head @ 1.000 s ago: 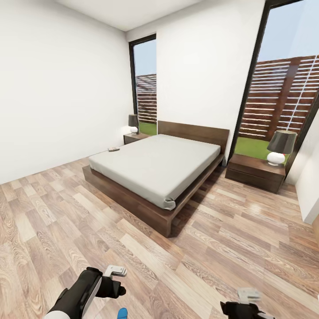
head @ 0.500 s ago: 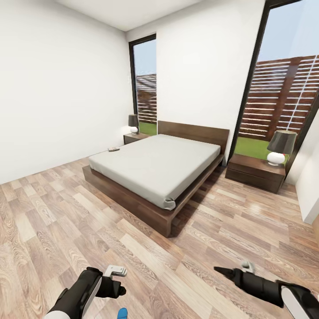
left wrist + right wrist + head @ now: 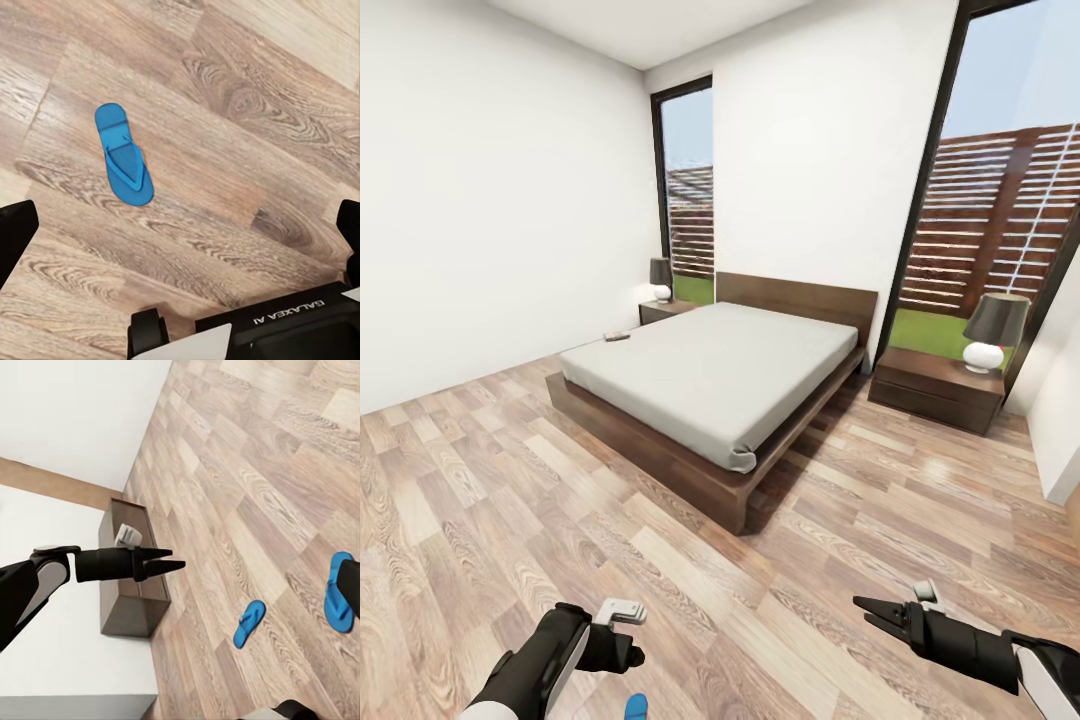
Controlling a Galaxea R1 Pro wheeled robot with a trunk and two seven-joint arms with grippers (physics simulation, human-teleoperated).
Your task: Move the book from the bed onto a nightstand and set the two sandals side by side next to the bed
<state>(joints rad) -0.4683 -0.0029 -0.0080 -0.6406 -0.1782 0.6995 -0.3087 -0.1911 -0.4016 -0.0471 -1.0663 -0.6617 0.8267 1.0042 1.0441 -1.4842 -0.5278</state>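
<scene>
From where I stand the robot faces into the bedroom over a wood-plank floor (image 3: 510, 480). Over at nine o'clock is a bare white wall. Low at seven o'clock the left gripper (image 3: 622, 612) hangs over the boards; its fingers (image 3: 16, 232) sit far apart at the edges of the left wrist view, spread and holding nothing. Beneath it lies one blue sandal (image 3: 123, 154), flat on the planks, strap up; in the head view only its tip (image 3: 635, 707) peeks in at six o'clock. The right wrist view catches both flip-flops on the floor, one (image 3: 248, 623) apart from the other (image 3: 338, 592), not side by side.

Toward eleven o'clock, the book (image 3: 618, 337) lies on the near left corner of the bed (image 3: 710, 375), too small to read. Behind it stands the far nightstand (image 3: 663, 311) with a dark-shaded lamp (image 3: 661, 279). At twelve is the headboard between two tall windows. At two o'clock the other nightstand (image 3: 935, 389) carries a second lamp (image 3: 992, 333). Low at four o'clock the right gripper (image 3: 870, 610) reaches leftward, its black fingers spread wide and empty.
</scene>
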